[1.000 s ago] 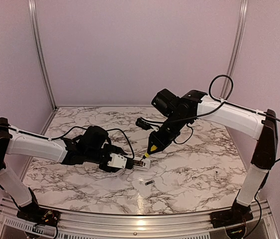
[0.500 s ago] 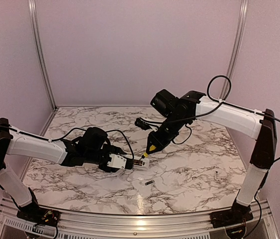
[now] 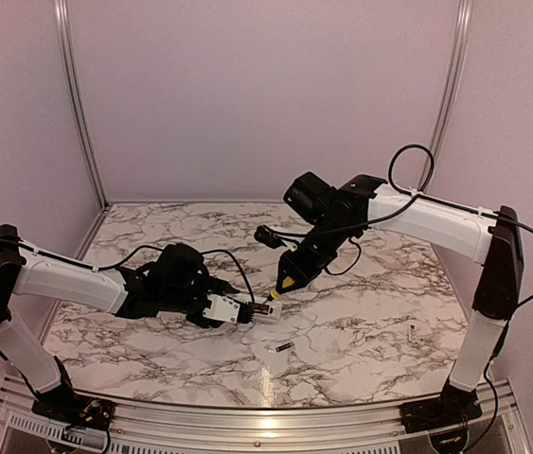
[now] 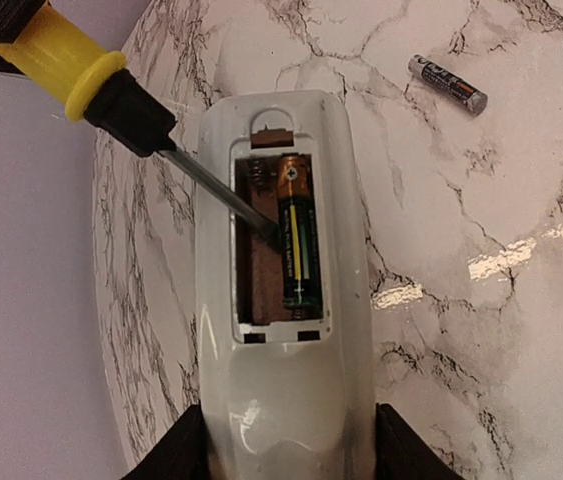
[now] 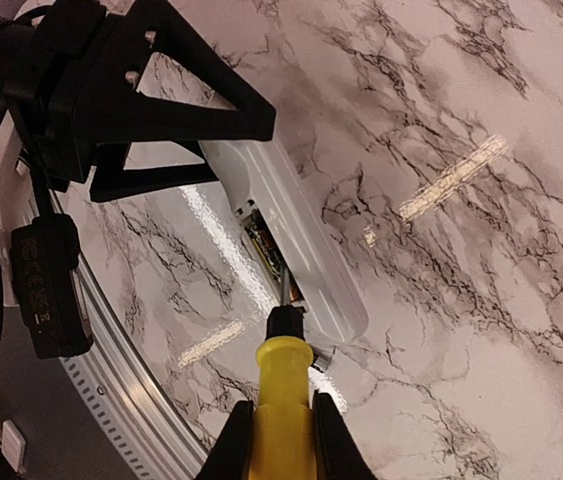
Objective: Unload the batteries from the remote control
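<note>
At the middle of the table, the remote control sits in my left claw. Its fingers grip the two long edges at a middling width, and the open compartment faces up.

I judge the job half done. The loose battery lies on the marble just to the near side of the remote. The slot I take it to have come from is bare, showing brown backing and a spring. The seated battery is still in the other slot.

My right claw is closed tight on the yellow handle of the screwdriver. The tip sits in the bare slot, against the side of the seated battery. What is left, as I read it, is levering that one out and letting it drop clear.

A small pale speck lies well off to the right, towards the right arm's base, out of the way. Nothing crowds the compartment but the screwdriver shaft itself, which crosses the remote's left rim.
</note>
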Motion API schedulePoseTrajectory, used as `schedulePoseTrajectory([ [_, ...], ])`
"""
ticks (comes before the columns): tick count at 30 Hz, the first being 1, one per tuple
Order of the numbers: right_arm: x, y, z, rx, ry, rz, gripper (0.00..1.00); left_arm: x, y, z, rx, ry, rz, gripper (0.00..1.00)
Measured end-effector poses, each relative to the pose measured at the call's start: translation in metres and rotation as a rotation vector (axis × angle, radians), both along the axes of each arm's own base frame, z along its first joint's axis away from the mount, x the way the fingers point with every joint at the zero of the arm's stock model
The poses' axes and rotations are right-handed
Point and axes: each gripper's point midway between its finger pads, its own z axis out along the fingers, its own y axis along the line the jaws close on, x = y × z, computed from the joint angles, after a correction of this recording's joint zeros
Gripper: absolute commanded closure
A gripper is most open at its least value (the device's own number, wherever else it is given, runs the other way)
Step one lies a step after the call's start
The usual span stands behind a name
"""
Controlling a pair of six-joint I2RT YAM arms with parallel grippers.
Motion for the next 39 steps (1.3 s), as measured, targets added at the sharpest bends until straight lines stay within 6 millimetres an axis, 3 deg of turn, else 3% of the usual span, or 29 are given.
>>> schedulePoseTrajectory([
  [15,0.005,0.006,-0.008,-0.005,0.003,0.011,1.0,0.006,0.006,-0.003,0.011,-0.066,0.016,1.0],
  [39,0.01,0.009,-0.003,-0.007,-0.019,0.029,1.0,0.012,0.008,0.0,0.015,-0.106,0.035,1.0],
])
